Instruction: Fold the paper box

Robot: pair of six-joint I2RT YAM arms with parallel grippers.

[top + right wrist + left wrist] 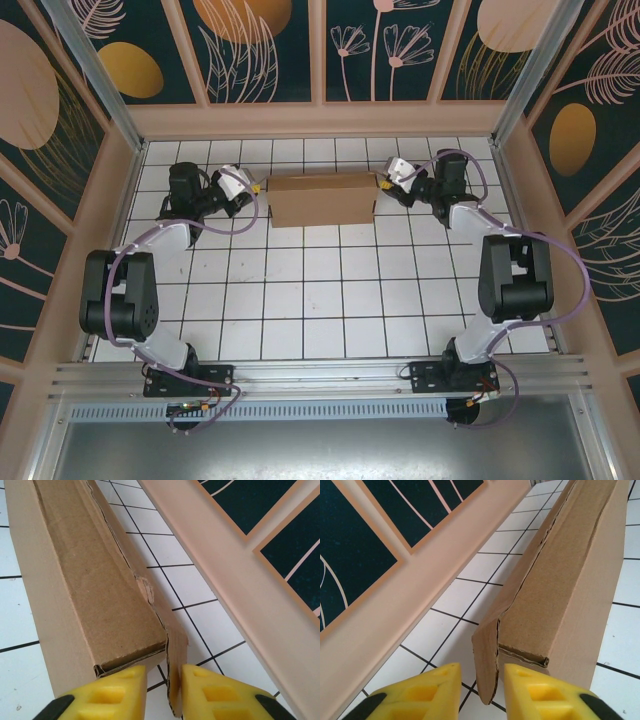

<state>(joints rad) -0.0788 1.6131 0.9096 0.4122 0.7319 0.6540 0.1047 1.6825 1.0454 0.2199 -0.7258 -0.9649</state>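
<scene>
The paper box (322, 200) lies on the white tiled table (320, 300) at its far middle, close to the back wall (320, 120), with its long side running left to right between the two arms. It is a long, shallow brown cardboard container with its top panel down, so its inside is hidden and what it holds, if anything, cannot be told. In the left wrist view the paper box (580, 575) stretches away from the camera. Its near end shows a thin dark slit under the top panel, and a loose end flap (486, 660) stands upright just off the corner. The left gripper (258, 188) is at the box's left end, and the left gripper (482, 687) has its yellow fingers (432, 692) narrowly parted on either side of that flap. Whether they actually pinch it cannot be told. The right gripper (384, 184) is at the box's right end. In the right wrist view the paper box (90, 580) has a ragged side seam and a similar upright flap (176, 650) at its corner. The right gripper (164, 687) straddles this flap with a narrow gap, and the flap lies against the outer finger. Whether it is clamped cannot be told either.
</scene>
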